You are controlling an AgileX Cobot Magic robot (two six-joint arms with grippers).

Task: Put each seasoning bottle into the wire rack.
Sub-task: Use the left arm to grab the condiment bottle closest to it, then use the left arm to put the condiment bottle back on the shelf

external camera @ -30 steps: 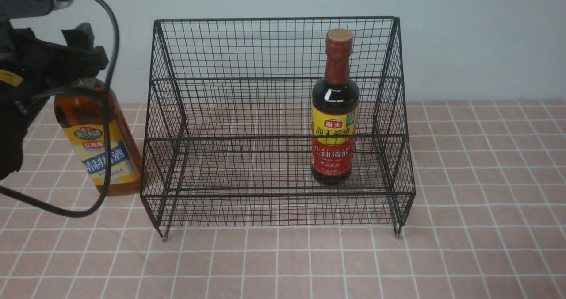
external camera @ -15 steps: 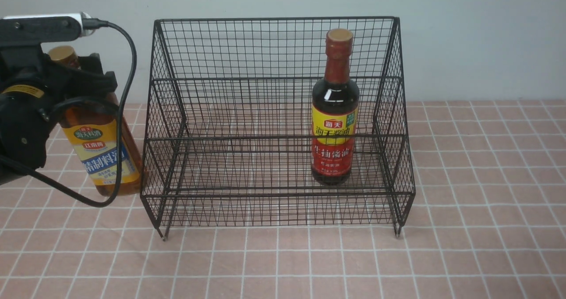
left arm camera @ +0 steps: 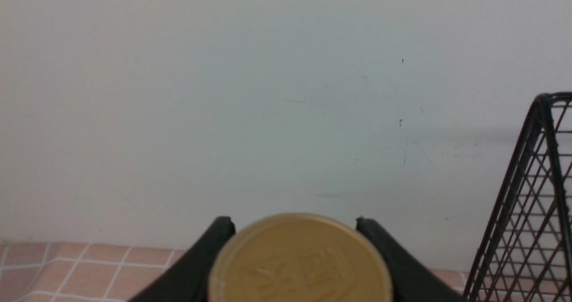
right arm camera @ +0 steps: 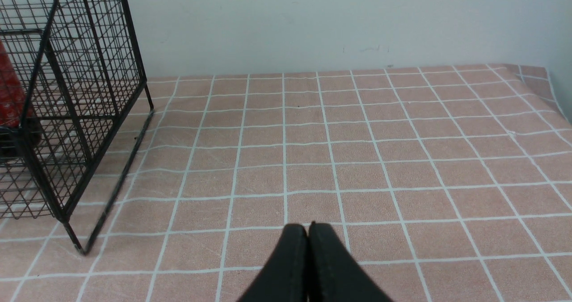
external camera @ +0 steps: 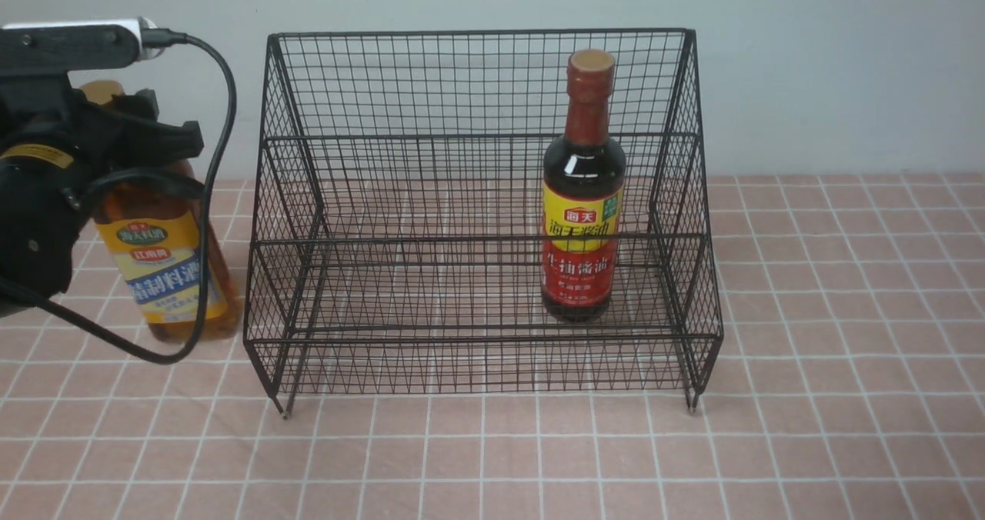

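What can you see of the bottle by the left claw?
The amber bottle looks clear, with brown liquid, a round gold cap and a yellow-and-blue label with Chinese characters. It leans beside the rack's left side, outside it. The left claw has its jaws closed around the bottle's top, just under the cap; its arm and a cable partly cover it.

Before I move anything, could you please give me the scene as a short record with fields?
amber bottle: outside the rack, to its left, at the left gripper
left gripper: jaws on either side of the gold cap; firmness of grip cannot be told
dark bottle: upright inside the wire rack, toward its right side
wire rack: standing on the tiled-pattern surface
right gripper: shut, nothing between its fingertips
task status: one bottle in the rack, the amber one not yet
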